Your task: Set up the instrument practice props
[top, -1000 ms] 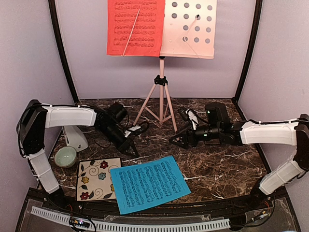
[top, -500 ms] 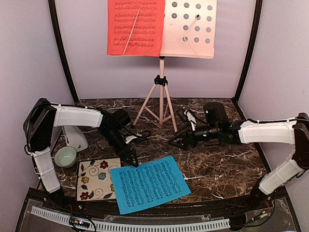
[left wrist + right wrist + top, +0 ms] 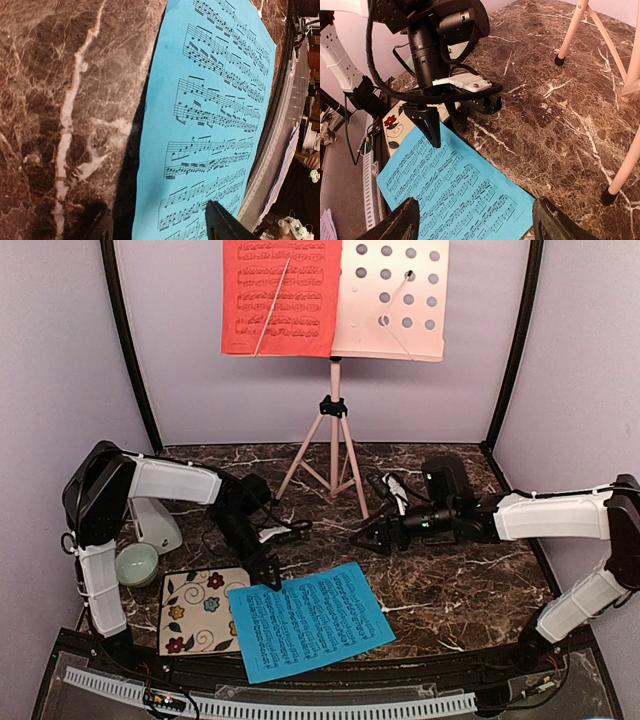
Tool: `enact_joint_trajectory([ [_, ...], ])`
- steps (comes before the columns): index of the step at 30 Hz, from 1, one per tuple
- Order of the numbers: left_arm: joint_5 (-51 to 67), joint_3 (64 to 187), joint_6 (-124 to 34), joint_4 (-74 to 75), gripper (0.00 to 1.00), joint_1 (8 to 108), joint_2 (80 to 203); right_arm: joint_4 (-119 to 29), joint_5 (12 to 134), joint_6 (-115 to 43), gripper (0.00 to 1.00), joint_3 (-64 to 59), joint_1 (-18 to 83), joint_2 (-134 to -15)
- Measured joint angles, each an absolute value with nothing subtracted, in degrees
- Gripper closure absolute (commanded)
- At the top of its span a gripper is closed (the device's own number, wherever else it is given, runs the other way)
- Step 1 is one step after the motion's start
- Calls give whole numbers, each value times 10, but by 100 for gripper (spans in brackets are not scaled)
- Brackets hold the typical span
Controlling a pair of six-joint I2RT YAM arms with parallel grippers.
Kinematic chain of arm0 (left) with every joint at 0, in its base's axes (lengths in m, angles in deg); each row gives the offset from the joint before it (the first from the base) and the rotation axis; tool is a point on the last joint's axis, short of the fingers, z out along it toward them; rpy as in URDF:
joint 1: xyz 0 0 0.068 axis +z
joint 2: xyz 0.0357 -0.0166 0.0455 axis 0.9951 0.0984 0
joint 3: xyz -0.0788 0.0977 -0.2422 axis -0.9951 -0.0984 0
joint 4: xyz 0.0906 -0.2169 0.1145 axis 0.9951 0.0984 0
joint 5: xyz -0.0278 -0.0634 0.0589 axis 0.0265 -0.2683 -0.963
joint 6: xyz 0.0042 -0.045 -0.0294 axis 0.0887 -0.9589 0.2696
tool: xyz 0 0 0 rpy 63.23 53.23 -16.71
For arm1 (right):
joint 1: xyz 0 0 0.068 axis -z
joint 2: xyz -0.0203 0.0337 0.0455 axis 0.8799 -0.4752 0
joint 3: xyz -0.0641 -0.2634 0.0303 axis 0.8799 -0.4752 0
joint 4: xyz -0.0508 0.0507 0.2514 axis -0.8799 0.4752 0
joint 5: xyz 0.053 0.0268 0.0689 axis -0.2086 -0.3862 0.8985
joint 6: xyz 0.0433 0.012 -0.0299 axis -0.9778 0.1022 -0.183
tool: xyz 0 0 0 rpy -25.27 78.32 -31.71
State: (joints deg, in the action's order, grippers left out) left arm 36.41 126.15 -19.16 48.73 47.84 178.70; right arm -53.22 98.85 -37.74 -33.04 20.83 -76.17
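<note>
My marble tbl (image 3: 470, 580) carries: blue sheet (image 3: 310, 620) flat at 6 o'clock, floral tile (image 3: 200, 605) at 8 just beside it, green bowl (image 3: 135, 563) & white metronome (image 3: 158, 525) at 9, pink stand (image 3: 334, 440) at 12.

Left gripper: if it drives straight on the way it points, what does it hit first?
The blue sheet, at its far edge. The left gripper points down with jaws open, one finger over paper and the other over the bare marble table. Its height above the sheet is unclear.
</note>
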Motion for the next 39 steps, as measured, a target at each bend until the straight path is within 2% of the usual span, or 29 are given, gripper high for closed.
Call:
enact_joint_trajectory([
  [7, 384, 1263, -178, 495, 56, 474, 1789, -532, 988, -379, 22, -332, 208, -761],
  [12, 412, 1263, -167, 499, 64, 458, 1795, -532, 983, -379, 22, -332, 209, -761],
  [23, 470, 1255, -164, 498, 65, 458, 1837, -532, 976, -379, 22, -332, 211, -755],
  [25, 479, 1254, -165, 498, 71, 458, 1840, -532, 975, -379, 22, -332, 211, -754],
  [28, 489, 1253, -168, 498, 92, 458, 1849, -532, 973, -379, 22, -332, 211, -753],
  [30, 491, 1252, -168, 498, 100, 457, 1858, -532, 972, -379, 22, -332, 211, -753],
  [35, 478, 1260, -169, 513, 100, 452, 1858, -530, 966, -378, 22, -332, 211, -752],
  [39, 402, 1282, -169, 523, 100, 432, 1836, -518, 956, -372, 22, -332, 213, -747],
])
